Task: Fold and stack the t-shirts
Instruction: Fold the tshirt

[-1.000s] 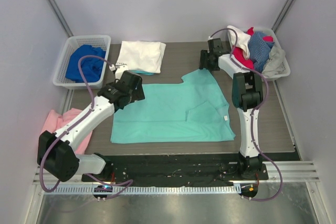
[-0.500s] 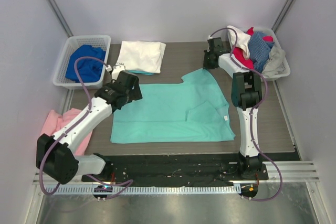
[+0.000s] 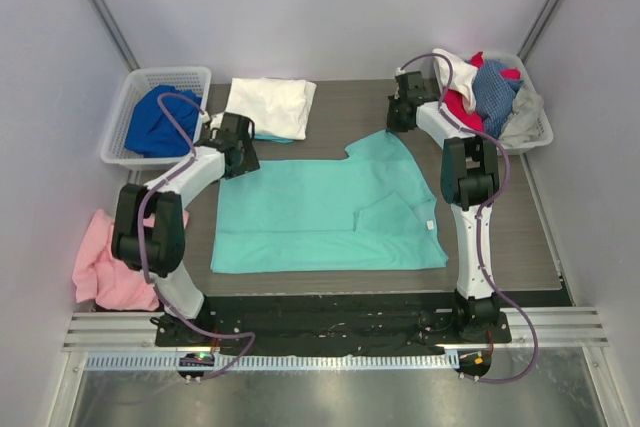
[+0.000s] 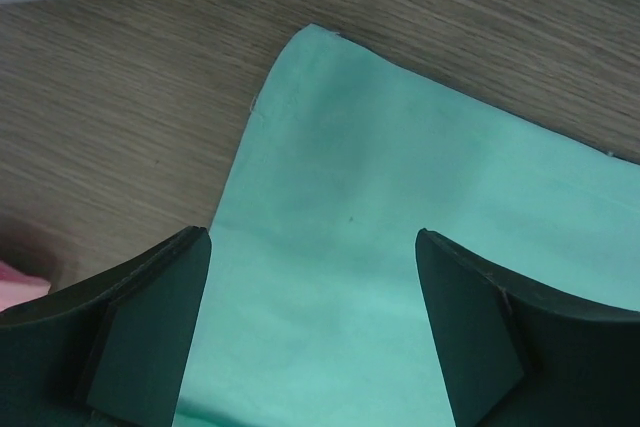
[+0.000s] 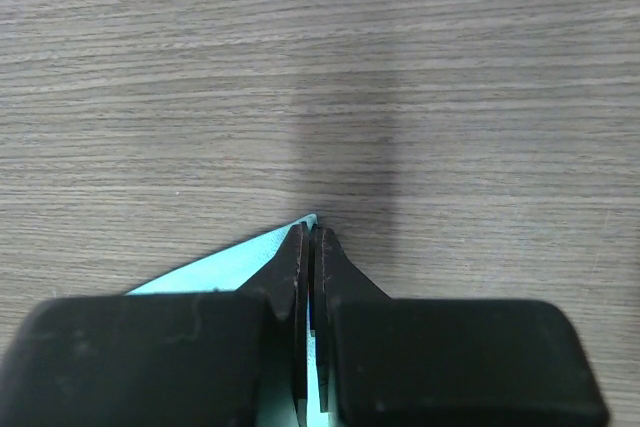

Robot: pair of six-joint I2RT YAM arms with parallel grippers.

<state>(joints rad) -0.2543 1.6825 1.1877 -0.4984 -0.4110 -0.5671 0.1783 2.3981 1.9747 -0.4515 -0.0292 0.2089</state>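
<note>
One white t-shirt (image 3: 268, 105) lies folded at the far side of the table (image 3: 340, 112); the mint-green t-shirt (image 3: 320, 212) is spread mid-table, its fold barely begun; the right gripper (image 5: 312, 237) is pinched onto its far right corner, the left gripper (image 4: 312, 287) gapes over the far left corner; the blue tee (image 3: 158, 125) and the heap of tees (image 3: 490, 87) in the right basket (image 3: 546, 133) look unfolded.

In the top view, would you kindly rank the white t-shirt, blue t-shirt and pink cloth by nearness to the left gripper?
1. white t-shirt, just beyond the left gripper
2. blue t-shirt, in the left basket
3. pink cloth, near left corner
</note>
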